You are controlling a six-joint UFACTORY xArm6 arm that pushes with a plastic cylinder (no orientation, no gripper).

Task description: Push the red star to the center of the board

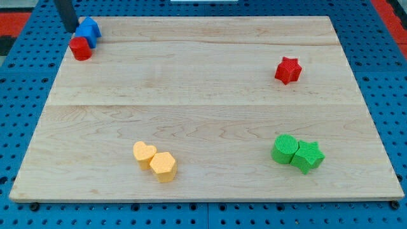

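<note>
Tip [70, 29] of the rod is shown at the view's top left corner of the board [191, 95], just beside the blue block [89, 30] and just above the red block [81, 48]; whether it touches the blue block cannot be told. No claw is fitted, so nothing is gripped; only pushing is possible. The red star [288, 70] is seen at the view's upper right, well apart from the tip, with bare wood between it and the board's centre. A yellow heart [144, 153] and a yellow hexagon [163, 166], touching, are placed at the view's lower left; a green cylinder [285, 149] and a green star [308, 156], touching, at the lower right.

Risks are judged as follows. The blue and red blocks may be dragged along if the tip is swept out through them. The star must be approached from its far right side; if it is met from the left, it is likely driven towards the board's right edge. An off-centre contact on a pointed shape is likely to spin it or let it slip aside. An overlong push would carry it past centre.
</note>
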